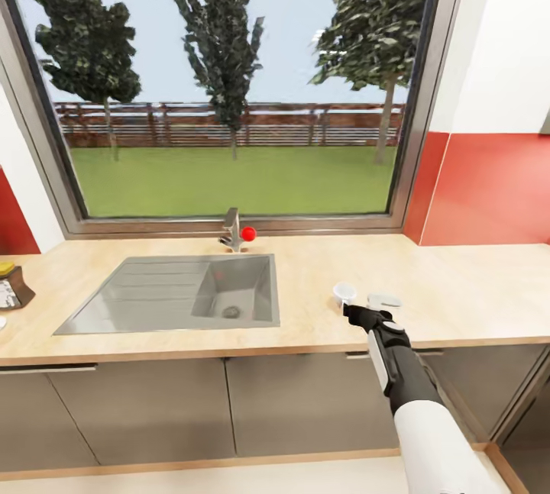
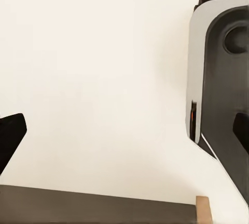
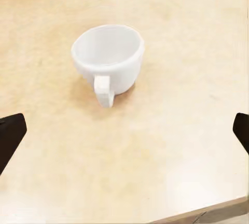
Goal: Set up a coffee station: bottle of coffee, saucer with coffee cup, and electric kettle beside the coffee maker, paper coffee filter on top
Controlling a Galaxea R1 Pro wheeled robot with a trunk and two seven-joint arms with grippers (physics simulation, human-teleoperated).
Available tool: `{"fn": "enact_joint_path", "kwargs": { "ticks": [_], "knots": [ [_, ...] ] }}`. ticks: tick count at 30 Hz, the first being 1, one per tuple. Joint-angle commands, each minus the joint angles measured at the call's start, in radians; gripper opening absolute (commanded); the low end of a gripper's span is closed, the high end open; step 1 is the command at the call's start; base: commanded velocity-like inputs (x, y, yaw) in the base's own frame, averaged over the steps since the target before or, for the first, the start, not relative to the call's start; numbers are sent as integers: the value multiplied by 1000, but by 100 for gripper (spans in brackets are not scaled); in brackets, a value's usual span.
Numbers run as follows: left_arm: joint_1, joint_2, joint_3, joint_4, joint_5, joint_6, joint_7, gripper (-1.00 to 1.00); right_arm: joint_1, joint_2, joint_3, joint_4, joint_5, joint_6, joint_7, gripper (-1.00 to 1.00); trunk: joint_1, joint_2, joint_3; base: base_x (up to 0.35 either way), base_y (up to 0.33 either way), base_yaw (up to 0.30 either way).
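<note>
With our right tool spread wide, we face the coffee cup at twelve o'clock, alone on the worktop, not yet on its saucer.

Right arm: white forearm shell, glossy blk wrist section w/ white band, blk jaws. Left wrist view: white-edged blk body panel, small red mark.

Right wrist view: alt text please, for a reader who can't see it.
A small white coffee cup stands upright on the light-wood kitchen countertop, its handle turned toward the camera. The right pincer is open, with dark fingertips at both picture edges and the cup ahead, untouched. The counter's front edge shows in one corner.
</note>
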Motion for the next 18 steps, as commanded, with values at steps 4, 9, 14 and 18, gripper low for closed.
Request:
{"fn": "enact_joint_path", "kwargs": {
  "ticks": [4, 9, 14, 18],
  "knots": [
    [2, 1, 8, 13, -10, 6, 0, 100, -2, -1, -2, -3, 12, 10, 3, 100, 1, -2, -2, 291, -191, 0],
    [2, -11, 8, 30, -5, 9, -2, 100, -1, 4, -6, -9, 12, 29, 0, 100, 1, -2, -2, 0, 0, 0],
    [2, -5, 8, 46, -3, 3, -4, 100, -2, 10, -5, -29, 12, 23, -1, 100, 1, -2, -2, 59, 0, 0],
    [2, -4, 8, 53, -4, 1, -4, 100, -2, 8, -5, -32, 12, 22, 0, 100, 1, -2, -2, 176, -10, 0]
  ]
}}
